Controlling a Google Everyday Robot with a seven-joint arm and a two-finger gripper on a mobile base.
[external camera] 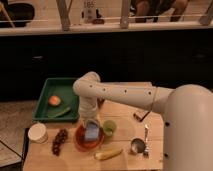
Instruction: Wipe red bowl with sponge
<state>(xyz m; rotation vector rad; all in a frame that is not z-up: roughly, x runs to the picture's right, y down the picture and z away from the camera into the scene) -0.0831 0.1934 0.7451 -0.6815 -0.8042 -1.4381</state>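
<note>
The red bowl (82, 141) sits on the wooden table near its front, left of centre. A blue sponge (91, 133) lies inside the bowl, pressed under my gripper (91, 126). My white arm reaches from the right, bends above the green tray's right edge and points straight down into the bowl. The gripper sits right on top of the sponge.
A green tray (44, 109) with an orange fruit (54, 100) and a green vegetable stands at the back left. A white cup (38, 132), grapes (59, 141), a green cup (109, 128), a banana (108, 154), a metal cup (137, 146) and a spoon surround the bowl.
</note>
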